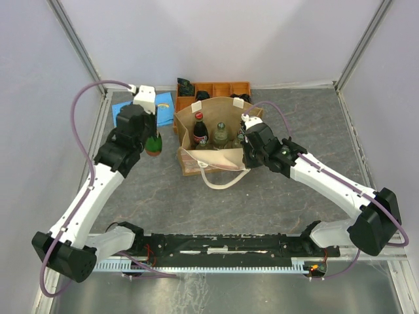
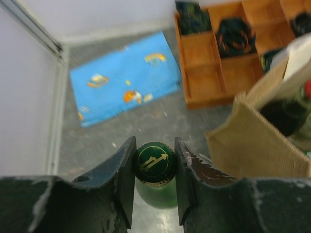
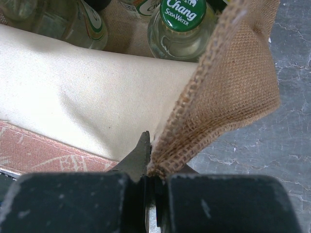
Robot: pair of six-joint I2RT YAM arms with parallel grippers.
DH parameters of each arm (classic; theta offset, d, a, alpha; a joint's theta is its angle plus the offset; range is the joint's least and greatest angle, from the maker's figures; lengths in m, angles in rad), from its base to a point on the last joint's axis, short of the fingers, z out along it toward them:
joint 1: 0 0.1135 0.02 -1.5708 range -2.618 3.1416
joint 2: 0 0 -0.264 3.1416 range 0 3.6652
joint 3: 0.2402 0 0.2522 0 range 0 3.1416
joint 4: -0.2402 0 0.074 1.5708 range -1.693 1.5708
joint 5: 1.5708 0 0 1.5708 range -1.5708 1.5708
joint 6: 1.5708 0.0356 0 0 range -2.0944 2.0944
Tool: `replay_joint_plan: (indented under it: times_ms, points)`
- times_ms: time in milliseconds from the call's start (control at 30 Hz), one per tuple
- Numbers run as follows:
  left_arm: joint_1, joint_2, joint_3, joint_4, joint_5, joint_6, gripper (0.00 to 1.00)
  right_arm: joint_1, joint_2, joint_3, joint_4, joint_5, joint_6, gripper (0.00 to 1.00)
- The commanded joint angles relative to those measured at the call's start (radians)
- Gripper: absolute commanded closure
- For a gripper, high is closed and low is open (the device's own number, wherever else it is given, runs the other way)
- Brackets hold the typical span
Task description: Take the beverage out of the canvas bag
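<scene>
Left arm (image 1: pixel 98 176) bent at the elbow, reaching along the left edge of the table (image 1: pixel 294 131), wrist tipped downward. Left gripper (image 2: pixel 154 160) clamped on the capped neck of the green bottle (image 1: pixel 154 145), held upright outside the canvas bag (image 1: pixel 213 160), just beside its left wall, near the blue pouch (image 2: pixel 121 82). Right arm (image 1: pixel 327 176) stretched in from the near right corner, forearm low. Right gripper (image 3: pixel 150 165) pinched together on the bag's right burlap rim. Bag upright toward the middle of the far edge, in front of the orange tray (image 1: pixel 222 88), other bottles (image 1: pixel 220 135) inside.
</scene>
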Motion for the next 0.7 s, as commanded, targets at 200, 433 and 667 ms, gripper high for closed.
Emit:
replay_joint_plan:
  times_ms: [200,433,667]
  points:
    - [0.008,-0.109,-0.276,0.503,0.007,-0.127,0.97,0.005,-0.020,0.017,0.052,-0.032,-0.004,1.00]
    - [0.014,-0.088,-0.409,0.684,-0.045,-0.167,0.97,0.005,-0.028,0.014,0.055,-0.021,0.002,1.00]
    - [0.049,0.029,-0.409,0.769,0.006,-0.175,0.97,0.005,-0.029,0.020,0.051,-0.016,-0.001,1.00]
